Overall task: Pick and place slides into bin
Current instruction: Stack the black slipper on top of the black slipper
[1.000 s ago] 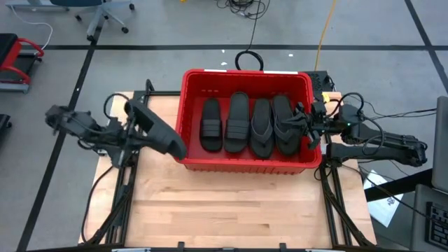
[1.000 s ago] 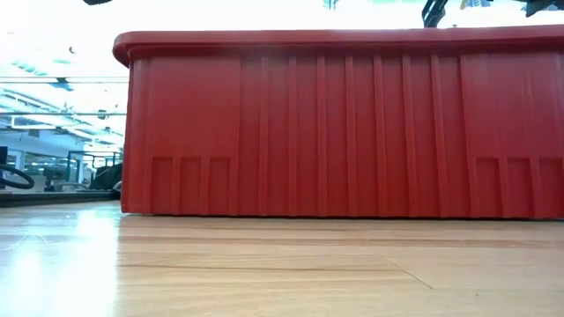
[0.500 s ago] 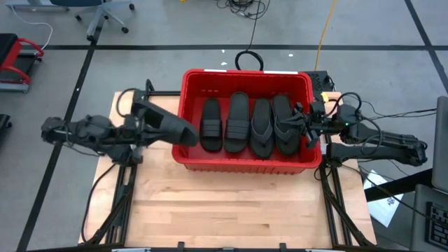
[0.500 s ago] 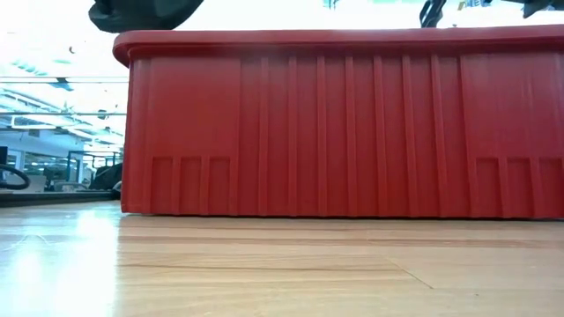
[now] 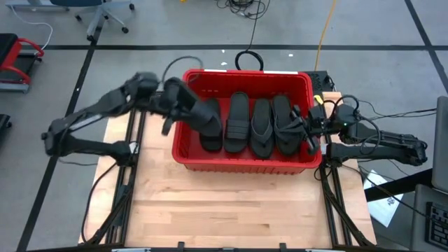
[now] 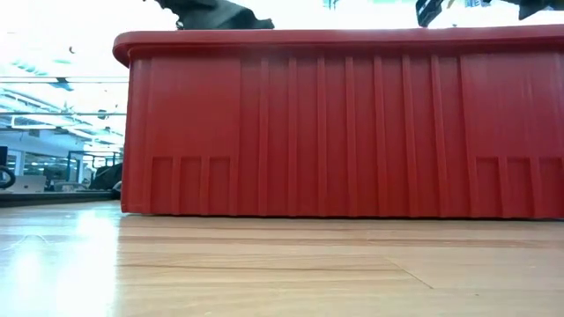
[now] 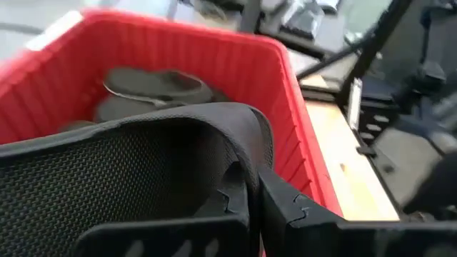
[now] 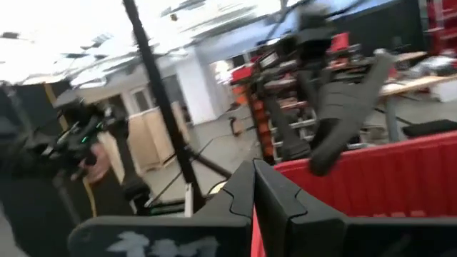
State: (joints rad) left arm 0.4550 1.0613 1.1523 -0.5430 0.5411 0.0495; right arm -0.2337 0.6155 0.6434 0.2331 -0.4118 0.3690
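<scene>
The red bin point(image 5: 245, 159) stands at the table's far middle. Inside it three black slides point(image 5: 238, 122) point(image 5: 261, 127) point(image 5: 283, 124) lie side by side on its floor, and a fourth point(image 5: 210, 140) is partly hidden. My left gripper point(image 5: 180, 100) is over the bin's left part, shut on another black slide point(image 5: 203, 115). That slide also shows above the rim in the low view point(image 6: 220, 13) and fills the left wrist view point(image 7: 128, 164). My right gripper point(image 5: 308, 131) waits shut at the bin's right rim. My left gripper pinches the slide's edge point(image 7: 232, 182) between its two fingers point(image 7: 285, 210), near the slide's left end. The fingers come from the table's left, slanting a little downward. The slide reaches out past the fingers over the bin, tilted, lifted clear of the slides below.
The bin's thick rim point(image 6: 335, 37) and tall walls rise well above the wooden table top point(image 5: 224, 203), whose near half lies in front of the bin. Cables point(image 5: 248, 59) and the floor lie beyond the far edge. Room furniture shows past the bin point(image 8: 385, 171) in the right wrist view.
My left gripper has swung from beside the bin's left wall toward the table's right and far edge, over the left rim. It has carried the slide with it, and the slide has turned and now hangs above the bin's left part. It stays shut on the slide.
</scene>
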